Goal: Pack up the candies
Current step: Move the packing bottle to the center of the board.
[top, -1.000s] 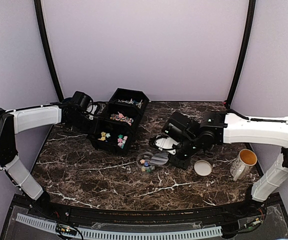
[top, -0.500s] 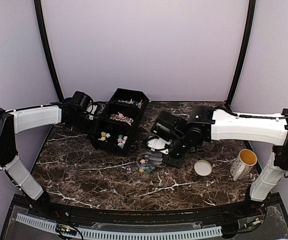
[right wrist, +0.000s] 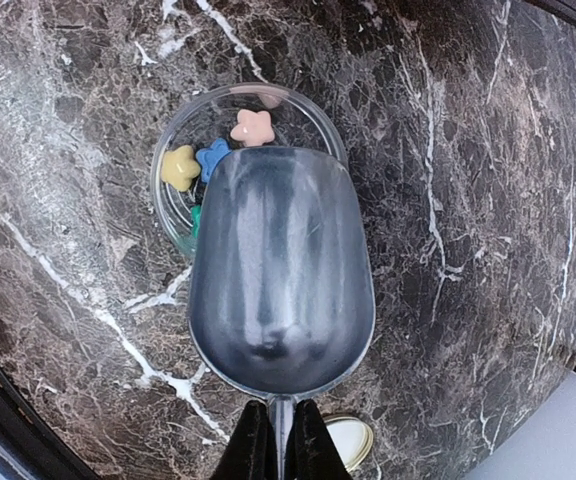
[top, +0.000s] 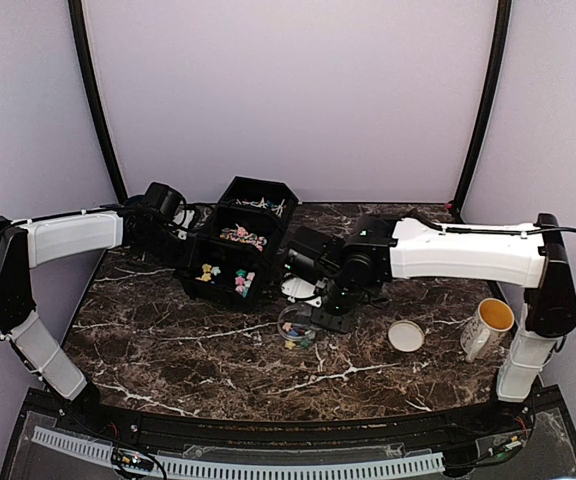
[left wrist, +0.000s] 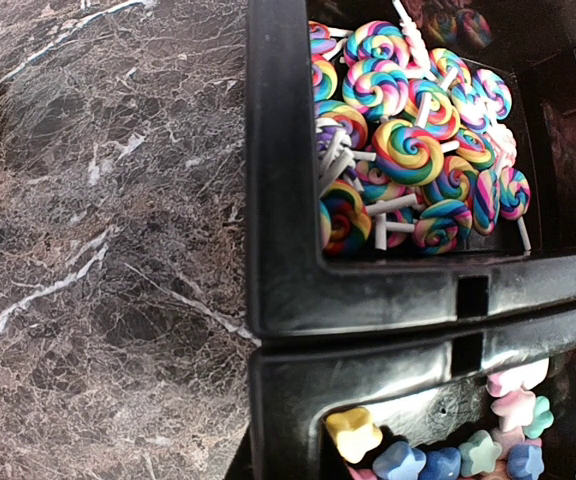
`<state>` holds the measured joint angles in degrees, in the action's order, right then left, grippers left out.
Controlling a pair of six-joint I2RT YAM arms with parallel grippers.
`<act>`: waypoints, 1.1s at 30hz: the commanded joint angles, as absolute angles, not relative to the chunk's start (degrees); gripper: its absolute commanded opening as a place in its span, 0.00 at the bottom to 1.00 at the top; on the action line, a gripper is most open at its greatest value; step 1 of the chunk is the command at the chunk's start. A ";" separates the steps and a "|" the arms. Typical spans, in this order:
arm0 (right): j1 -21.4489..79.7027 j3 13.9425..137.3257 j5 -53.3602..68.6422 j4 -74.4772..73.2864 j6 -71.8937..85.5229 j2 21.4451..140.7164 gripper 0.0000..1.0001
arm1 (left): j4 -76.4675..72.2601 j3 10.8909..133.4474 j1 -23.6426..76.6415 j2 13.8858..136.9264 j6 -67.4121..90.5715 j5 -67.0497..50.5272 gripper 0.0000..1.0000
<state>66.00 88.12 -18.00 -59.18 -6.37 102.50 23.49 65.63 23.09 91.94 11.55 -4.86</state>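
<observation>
1. Four star candies [right wrist: 211, 157] lie in the clear round tub [right wrist: 293, 118]: yellow, blue, peach, and a green one half hidden under the scoop. More of them lie in one compartment of the black organiser [left wrist: 283, 180], next to a compartment of swirl lollipops [left wrist: 408, 150].
2. The right gripper [right wrist: 281, 448] is clamped on the thin handle of the metal scoop [right wrist: 280, 270]. The bowl of the scoop hangs over the tub's near side and looks empty.
3. The left gripper [top: 161, 203] sits against the organiser's far-left side. Its fingers are out of sight, so I cannot tell whether it holds anything.
4. The step in hand appears to be filling the tub by scoop, and with so few stars in it the task looks far from done. The next move probably calls for lifting the scoop clear and dipping it into the star compartment.
5. The organiser's walls stand proud, so the scoop must clear the rim. The tub sits just beside the organiser and looks light enough to be knocked.
6. The tan lid [top: 405, 335] and mug [top: 487, 327] stand well apart to the right. Open surface [right wrist: 468, 250] lies in front of the tub.
</observation>
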 commanded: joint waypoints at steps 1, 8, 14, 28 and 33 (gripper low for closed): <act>66.58 91.82 -22.09 -61.79 -4.42 104.33 0.00 | 14.63 69.87 23.28 89.73 11.99 -6.73 0.00; 66.42 93.41 -28.89 -63.71 -1.77 106.58 0.00 | 14.72 69.96 23.29 89.98 12.13 -6.81 0.00; 65.05 93.77 -30.83 -64.95 -0.25 107.39 0.00 | 14.83 69.96 23.24 89.72 12.13 -6.77 0.00; 58.65 90.80 -34.08 -62.97 0.40 106.85 0.00 | 14.87 69.96 23.29 89.88 12.45 -7.71 0.00; 57.72 93.83 -33.86 -62.28 -0.17 105.83 0.00 | 14.82 69.95 23.28 90.09 12.74 -8.58 0.00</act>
<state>58.28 91.46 -32.42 -63.72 -0.36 106.89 23.55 65.65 23.09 92.71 11.60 -5.15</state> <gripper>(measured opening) 0.081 0.096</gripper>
